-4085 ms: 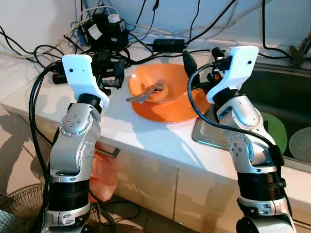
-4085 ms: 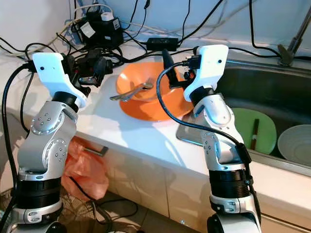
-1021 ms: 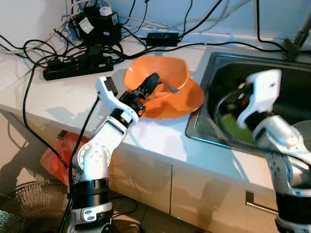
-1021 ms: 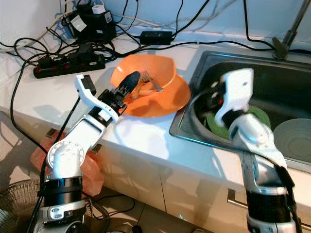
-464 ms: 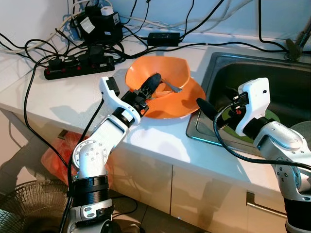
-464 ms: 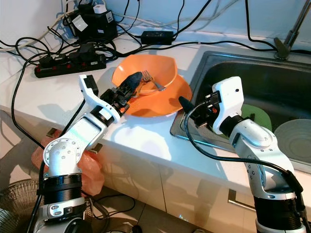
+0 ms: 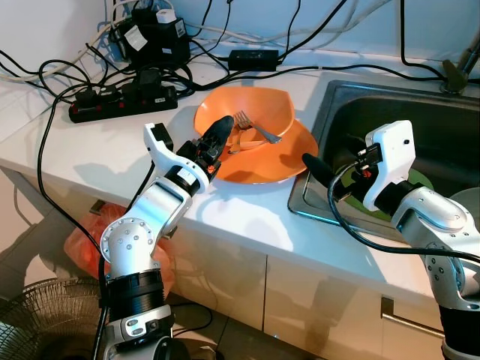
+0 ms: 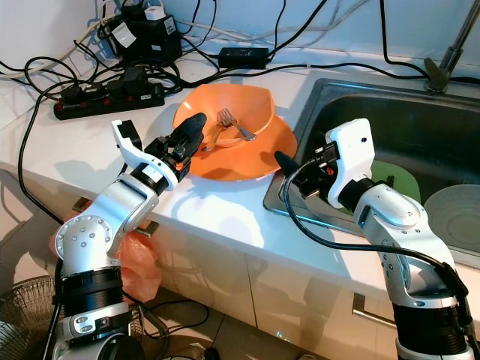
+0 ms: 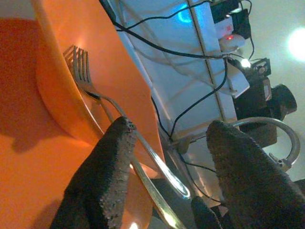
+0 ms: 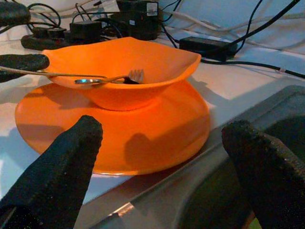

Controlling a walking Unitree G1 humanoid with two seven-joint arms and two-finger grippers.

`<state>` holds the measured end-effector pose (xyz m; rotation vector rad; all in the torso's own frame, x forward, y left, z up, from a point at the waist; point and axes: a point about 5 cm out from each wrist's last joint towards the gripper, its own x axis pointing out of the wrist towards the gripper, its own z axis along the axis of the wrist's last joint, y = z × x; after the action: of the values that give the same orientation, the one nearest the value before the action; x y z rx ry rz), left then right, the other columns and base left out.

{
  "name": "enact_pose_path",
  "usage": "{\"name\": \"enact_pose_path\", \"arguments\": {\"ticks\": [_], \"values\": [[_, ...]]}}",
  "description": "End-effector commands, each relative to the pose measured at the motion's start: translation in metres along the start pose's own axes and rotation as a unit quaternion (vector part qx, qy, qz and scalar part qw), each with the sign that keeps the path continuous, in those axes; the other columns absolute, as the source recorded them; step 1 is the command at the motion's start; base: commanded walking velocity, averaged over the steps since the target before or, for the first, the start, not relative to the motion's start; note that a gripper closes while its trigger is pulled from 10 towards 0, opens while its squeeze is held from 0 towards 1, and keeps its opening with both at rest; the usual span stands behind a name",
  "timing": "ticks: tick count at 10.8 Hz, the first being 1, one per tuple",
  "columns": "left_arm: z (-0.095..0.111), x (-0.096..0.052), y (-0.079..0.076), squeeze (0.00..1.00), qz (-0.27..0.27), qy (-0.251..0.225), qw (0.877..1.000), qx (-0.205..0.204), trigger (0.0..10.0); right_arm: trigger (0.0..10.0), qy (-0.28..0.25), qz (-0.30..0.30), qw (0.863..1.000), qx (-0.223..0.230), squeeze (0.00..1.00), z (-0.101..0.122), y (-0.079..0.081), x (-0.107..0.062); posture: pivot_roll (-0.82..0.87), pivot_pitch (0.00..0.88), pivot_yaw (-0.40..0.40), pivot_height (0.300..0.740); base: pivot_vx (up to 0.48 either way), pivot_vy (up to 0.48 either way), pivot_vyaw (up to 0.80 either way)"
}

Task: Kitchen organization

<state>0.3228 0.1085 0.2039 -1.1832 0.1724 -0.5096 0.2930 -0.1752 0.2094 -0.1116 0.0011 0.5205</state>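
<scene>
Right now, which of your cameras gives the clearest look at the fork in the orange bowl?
The left wrist view: the fork fills the frame, tines sharp against the orange bowl. Both eye views show it small, from above; the right wrist view catches it side-on behind the rim.

On a cluttered kitchen counter, the left gripper (image 7: pixel 215 140) has drawn back from inside the orange bowl (image 7: pixel 259 116) to its near rim since half a second ago, its fingers apart short of the fork (image 7: pixel 251 129) handle, which now lies uncovered in the bowl. Four seconds back, both arms stood raised before the counter; the right gripper (image 7: pixel 315 169) has since dropped to the sink's (image 7: pixel 315 201) front corner, beside the orange plate (image 7: pixel 289 161).
</scene>
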Motion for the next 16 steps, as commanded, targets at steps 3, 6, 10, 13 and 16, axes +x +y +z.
{"name": "enact_pose_path", "arguments": {"ticks": [3, 6, 10, 13, 16], "values": [[0.004, 0.003, -0.009, 0.0, -0.002, -0.002, 1.0, -0.019, 0.0, 10.0, -0.011, 0.017, 1.0, -0.013, 0.0, 0.006, 0.008, 0.006, 0.08, 0.073, 0.11, 0.74, 0.0, 0.0, 0.0], [0.01, -0.009, -0.044, 1.0, -0.093, 0.001, 0.995, 0.036, 10.0, 10.0, -0.011, 0.017, 1.0, -0.016, 0.0, 0.007, 0.008, 0.006, 0.09, 0.075, 0.107, 0.74, 0.0, 0.0, 0.0], [0.012, -0.05, -0.041, 1.0, -0.16, 0.038, 0.986, 0.003, 10.0, 10.0, -0.013, 0.021, 1.0, -0.019, 0.0, 0.007, 0.008, 0.007, 0.1, 0.077, 0.099, 0.74, 0.0, 0.0, 0.0], [0.009, -0.073, -0.006, 1.0, -0.082, 0.06, 0.995, 0.021, 10.0, 10.0, -0.014, 0.025, 0.999, -0.019, 0.0, 0.007, 0.009, 0.01, 0.11, 0.076, 0.094, 0.74, 0.0, 0.0, 0.0], [0.01, -0.056, 0.017, 1.0, -0.015, 0.06, 0.998, 0.027, 10.0, 10.0, -0.017, 0.031, 0.999, -0.018, 0.0, 0.008, 0.011, 0.012, 0.1, 0.073, 0.09, 0.74, 0.0, 0.0, 0.0]]}}
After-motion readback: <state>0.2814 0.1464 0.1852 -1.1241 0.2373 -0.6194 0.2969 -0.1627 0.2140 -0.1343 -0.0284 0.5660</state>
